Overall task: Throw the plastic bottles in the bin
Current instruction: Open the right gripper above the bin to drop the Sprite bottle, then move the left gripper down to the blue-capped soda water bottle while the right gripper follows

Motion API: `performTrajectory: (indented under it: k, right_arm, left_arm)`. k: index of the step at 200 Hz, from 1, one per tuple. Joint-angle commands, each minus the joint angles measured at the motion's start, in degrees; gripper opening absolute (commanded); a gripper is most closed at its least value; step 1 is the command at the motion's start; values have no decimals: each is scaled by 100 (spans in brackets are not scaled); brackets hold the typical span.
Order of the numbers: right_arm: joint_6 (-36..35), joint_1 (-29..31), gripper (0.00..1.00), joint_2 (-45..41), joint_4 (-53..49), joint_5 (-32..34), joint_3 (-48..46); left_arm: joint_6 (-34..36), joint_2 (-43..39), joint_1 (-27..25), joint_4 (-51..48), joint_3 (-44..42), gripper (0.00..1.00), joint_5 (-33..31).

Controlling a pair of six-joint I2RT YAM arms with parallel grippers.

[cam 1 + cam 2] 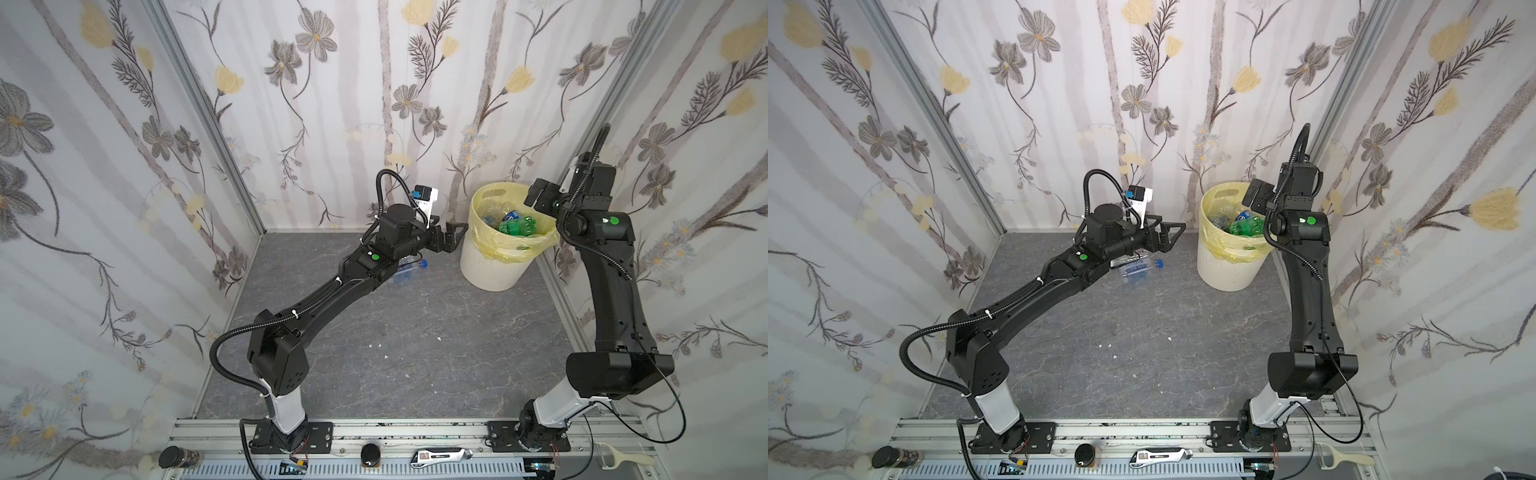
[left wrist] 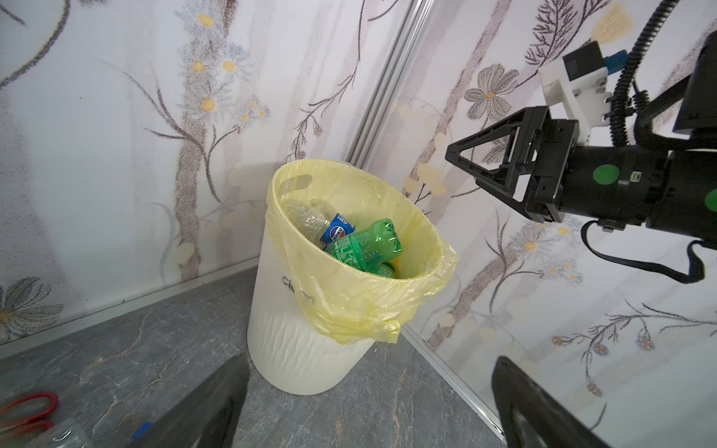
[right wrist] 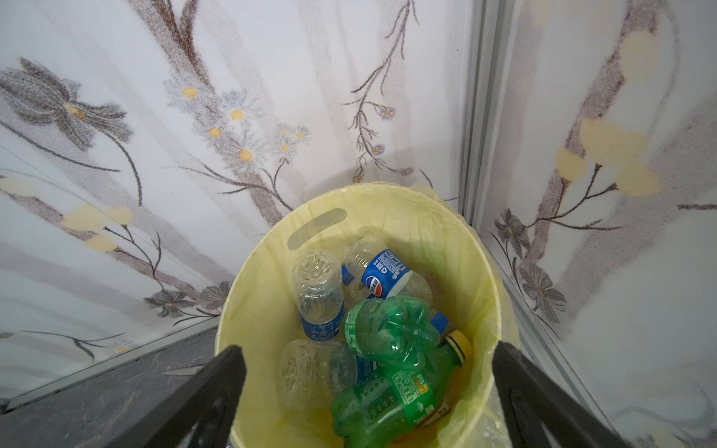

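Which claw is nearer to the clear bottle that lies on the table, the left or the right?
Left. The left claw hangs open near the bottle, between it and the bin. The right claw is open above the bin, farther away.

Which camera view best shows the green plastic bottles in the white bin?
The right wrist view: it looks down into the round white bin, showing two green plastic bottles nearly whole. The left wrist view shows mostly one over the rim; both top views show only small green patches.
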Motion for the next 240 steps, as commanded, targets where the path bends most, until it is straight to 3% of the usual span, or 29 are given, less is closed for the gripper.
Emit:
performTrajectory:
  k: [1, 59, 103, 145, 180, 240]
  right_arm:
    - [-96, 159, 100, -118, 401, -29, -179]
    - [-15, 694, 100, -629, 1043, -453, -1164]
    - [28, 1573, 100, -911, 1659, -516, -2246]
    - [121, 2201, 100, -820, 2041, -506, -3324]
    - [148, 2664, 100, -613, 1971, -455, -3755]
    - [299, 2928, 100, -724, 2188, -520, -4537]
  left_arm:
    - [-178, -78, 58, 63, -130, 100, -213]
    - [-83, -240, 485, -293, -724, 100, -663]
    - [139, 22, 976, -792, -1118, 100, -890]
    - [434, 734, 1190, -1708, -743, 100, -1113]
    - [794, 1170, 1203, -1840, -618, 100, -1406]
    - [1031, 1908, 1217, -2040, -181, 100, -1250]
